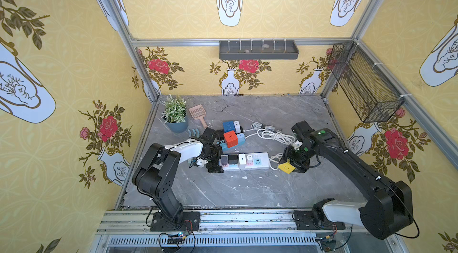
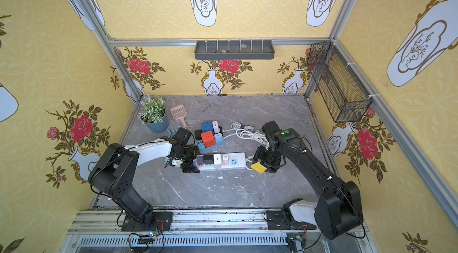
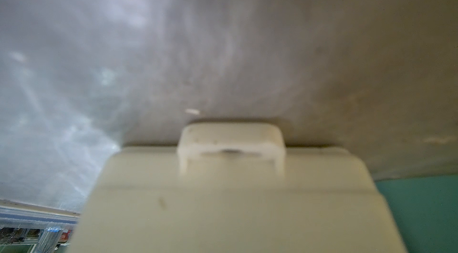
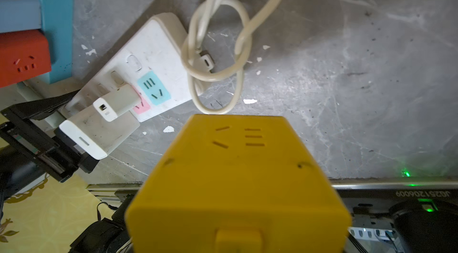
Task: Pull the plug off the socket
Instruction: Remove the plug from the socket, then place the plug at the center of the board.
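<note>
The table [image 1: 247, 189] is grey with marble veins. The walls [image 1: 74, 66] are yellow, with red roses and white vases. The strip [image 1: 264, 157] is white, and its sockets are pink and light blue. There are a yellow cube [image 4: 238, 177], a red cube [image 1: 230, 139] and a blue cube [image 1: 228, 126]. The pot [image 1: 177, 126] is blue, the scoop [image 1: 197, 113] pink.

We count two arms: the left arm [image 1: 158, 165] at 8 o'clock and the right arm [image 1: 347, 160] at 4 o'clock. Two power strips lie mid-table, a white strip [image 1: 264, 158] and a blue strip [image 4: 58, 16]. Four plugs stand in the white one: grey plug [image 1: 224, 160], black plug [image 1: 232, 158], large white charger [image 1: 242, 160] and small white charger [image 1: 249, 158]. One blue socket [image 1: 257, 161] shows bare. There are three cube adapters — blue cube [image 1: 228, 126], orange cube [image 1: 230, 139], yellow cube [image 1: 287, 167]. At 11 o'clock we count one potted plant [image 1: 174, 115] and one pink scoop [image 1: 198, 113]. On the walls are one grey tray [image 1: 257, 54] and one mesh basket [image 1: 366, 83].
</note>
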You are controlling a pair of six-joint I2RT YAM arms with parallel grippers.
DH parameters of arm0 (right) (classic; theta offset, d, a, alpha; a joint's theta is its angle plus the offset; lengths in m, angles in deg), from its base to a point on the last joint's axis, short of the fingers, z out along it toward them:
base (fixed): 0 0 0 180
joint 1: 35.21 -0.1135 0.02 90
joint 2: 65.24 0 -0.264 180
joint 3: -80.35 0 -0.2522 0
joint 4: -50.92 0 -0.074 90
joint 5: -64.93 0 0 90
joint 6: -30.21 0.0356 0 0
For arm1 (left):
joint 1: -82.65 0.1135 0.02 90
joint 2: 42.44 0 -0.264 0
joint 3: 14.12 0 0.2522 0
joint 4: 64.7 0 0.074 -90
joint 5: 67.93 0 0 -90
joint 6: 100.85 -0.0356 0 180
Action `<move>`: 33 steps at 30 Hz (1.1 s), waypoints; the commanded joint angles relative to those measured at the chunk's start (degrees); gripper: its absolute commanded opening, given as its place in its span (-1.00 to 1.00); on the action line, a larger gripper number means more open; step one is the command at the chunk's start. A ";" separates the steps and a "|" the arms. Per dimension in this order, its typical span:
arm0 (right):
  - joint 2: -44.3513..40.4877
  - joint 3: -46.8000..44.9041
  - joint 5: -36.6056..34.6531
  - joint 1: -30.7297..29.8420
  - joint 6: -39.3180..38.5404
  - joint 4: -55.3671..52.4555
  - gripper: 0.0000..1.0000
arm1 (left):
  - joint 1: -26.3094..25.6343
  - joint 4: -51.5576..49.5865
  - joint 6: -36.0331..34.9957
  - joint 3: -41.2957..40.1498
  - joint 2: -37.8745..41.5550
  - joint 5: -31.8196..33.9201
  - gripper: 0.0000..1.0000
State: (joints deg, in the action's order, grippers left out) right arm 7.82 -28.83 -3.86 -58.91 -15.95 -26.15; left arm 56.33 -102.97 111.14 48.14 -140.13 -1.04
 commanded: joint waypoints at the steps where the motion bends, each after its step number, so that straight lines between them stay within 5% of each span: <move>1: -0.72 -1.81 6.92 3.78 1.56 -2.04 -0.49 | -0.48 -0.28 20.98 -0.86 -2.49 9.65 -0.44; 9: 2.54 -6.99 13.28 11.78 2.62 1.21 -0.60 | -0.39 -1.08 20.48 0.12 -2.63 9.56 -0.45; 33: 10.37 -14.72 18.85 26.68 1.50 10.60 -0.38 | -0.38 -1.42 20.28 0.29 -2.52 9.16 -0.45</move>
State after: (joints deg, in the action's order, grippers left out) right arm 17.74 -43.19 13.60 -33.30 -13.40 -15.77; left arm 56.06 -104.08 110.25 49.47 -140.94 -0.82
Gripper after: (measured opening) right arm 0.631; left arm 0.846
